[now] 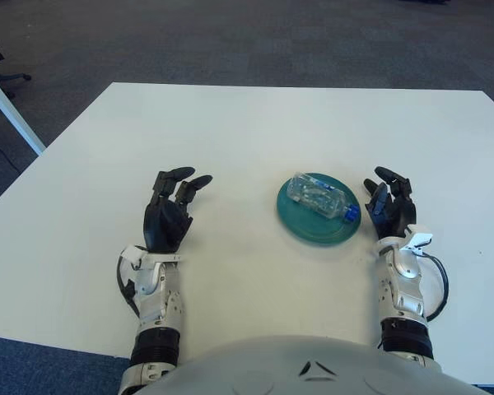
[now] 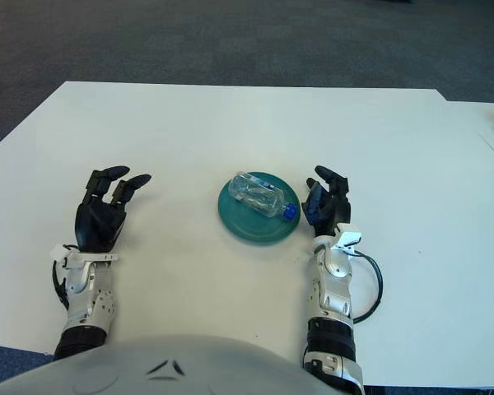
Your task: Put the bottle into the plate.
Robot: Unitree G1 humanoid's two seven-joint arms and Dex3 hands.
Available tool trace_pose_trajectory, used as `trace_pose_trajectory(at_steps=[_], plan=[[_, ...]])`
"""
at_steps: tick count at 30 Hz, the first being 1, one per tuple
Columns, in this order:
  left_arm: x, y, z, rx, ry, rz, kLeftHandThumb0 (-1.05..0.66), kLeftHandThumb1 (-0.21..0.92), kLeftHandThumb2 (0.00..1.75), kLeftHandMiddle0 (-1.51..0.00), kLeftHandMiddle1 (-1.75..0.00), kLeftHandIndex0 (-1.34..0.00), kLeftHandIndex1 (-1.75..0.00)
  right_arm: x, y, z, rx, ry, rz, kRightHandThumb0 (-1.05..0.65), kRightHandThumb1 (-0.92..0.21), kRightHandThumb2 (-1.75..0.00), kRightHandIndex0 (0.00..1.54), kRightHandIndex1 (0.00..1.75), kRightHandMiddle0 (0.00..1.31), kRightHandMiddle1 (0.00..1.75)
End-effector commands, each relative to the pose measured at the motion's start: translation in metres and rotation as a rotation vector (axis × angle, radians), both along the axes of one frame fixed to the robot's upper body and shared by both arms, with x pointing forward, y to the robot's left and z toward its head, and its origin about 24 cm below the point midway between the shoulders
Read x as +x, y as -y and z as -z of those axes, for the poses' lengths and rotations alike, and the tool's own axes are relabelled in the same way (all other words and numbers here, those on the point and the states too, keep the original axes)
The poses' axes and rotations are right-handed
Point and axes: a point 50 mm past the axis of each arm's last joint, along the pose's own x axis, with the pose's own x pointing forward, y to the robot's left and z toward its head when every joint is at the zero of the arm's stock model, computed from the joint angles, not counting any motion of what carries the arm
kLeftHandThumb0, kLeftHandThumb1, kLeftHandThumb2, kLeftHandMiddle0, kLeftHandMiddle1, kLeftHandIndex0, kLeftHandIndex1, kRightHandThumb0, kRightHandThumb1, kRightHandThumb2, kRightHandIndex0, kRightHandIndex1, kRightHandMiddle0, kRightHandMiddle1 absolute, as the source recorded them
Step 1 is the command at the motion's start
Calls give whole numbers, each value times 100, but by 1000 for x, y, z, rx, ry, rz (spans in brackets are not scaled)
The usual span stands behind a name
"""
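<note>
A clear plastic bottle with a blue cap lies on its side in a round teal plate on the white table. My right hand is just right of the plate, fingers relaxed and holding nothing, apart from the bottle. My left hand is on the left of the table, well left of the plate, fingers spread and empty.
The white table stretches far beyond the plate. Dark carpet lies behind it. A second white table's edge shows at the far left. A black cable loops by my right wrist.
</note>
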Motion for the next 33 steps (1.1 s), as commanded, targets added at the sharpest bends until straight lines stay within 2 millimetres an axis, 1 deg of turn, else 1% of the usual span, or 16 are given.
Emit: trace_pose_trajectory(at_steps=[1, 13, 23, 32, 33], plan=[[-28, -10, 34, -22, -171, -31, -60, 92, 81, -50, -86, -22, -119, -5, -5, 14, 25, -66, -2, -71, -92, -77, 29, 65, 0, 104], [-29, -15, 34, -22, -171, -31, -60, 92, 81, -50, -86, -22, -119, -16, -15, 19, 14, -97, 22, -66, -92, -73, 39, 71, 0, 105], [-30, -20, 35, -23, -172, -30, -60, 92, 81, -50, -86, -22, -119, -22, -21, 19, -4, -119, 14, -66, -92, -69, 38, 74, 0, 107], [-30, -24, 35, -23, -172, -31, -60, 92, 81, -50, -86, -22, -119, -26, -25, 13, -63, -133, 14, -63, -91, -70, 41, 84, 0, 116], [-19, 10, 31, -4, -254, 64, -60, 92, 81, -50, -86, -22, -119, -27, -26, 12, -71, -133, 10, -63, -91, -70, 41, 84, 0, 117]])
